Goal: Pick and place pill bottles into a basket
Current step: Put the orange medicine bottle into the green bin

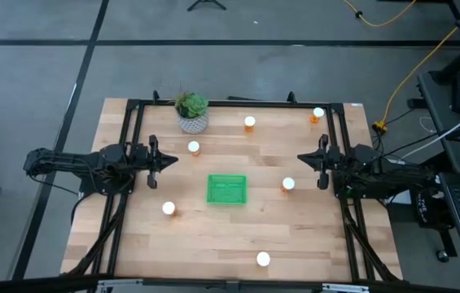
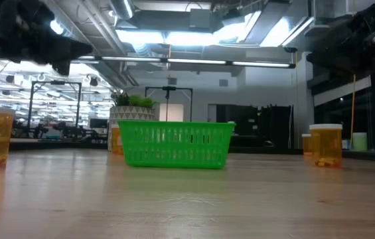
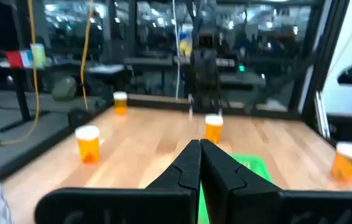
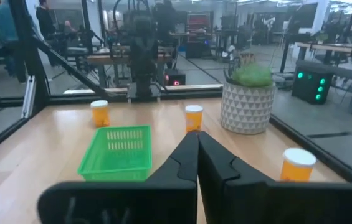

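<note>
The green basket (image 1: pixel 226 189) is being kept at the middle of the wooden table (image 1: pixel 213 244), and nothing is seen inside it from above. Six pill bottles are being left standing around the basket, all apart from it. One bottle (image 1: pixel 194 148) is placed beyond the basket's left far corner, near the potted plant (image 1: pixel 191 111). One bottle (image 1: pixel 249 123) is placed straight beyond the basket, and one (image 1: pixel 317 114) is placed at the far right corner of the table, close to the edge frame. One bottle (image 1: pixel 288 185) is standing just right of the basket, one (image 1: pixel 168 208) left and nearer, and one (image 1: pixel 263 260) close to the near edge. Open wood is being left all around the basket.

The left gripper (image 1: pixel 170 159) is being held clenched on nothing, left of the basket above the table's side. The right gripper (image 1: pixel 301 158) is being held clenched and empty too, right of the basket.
</note>
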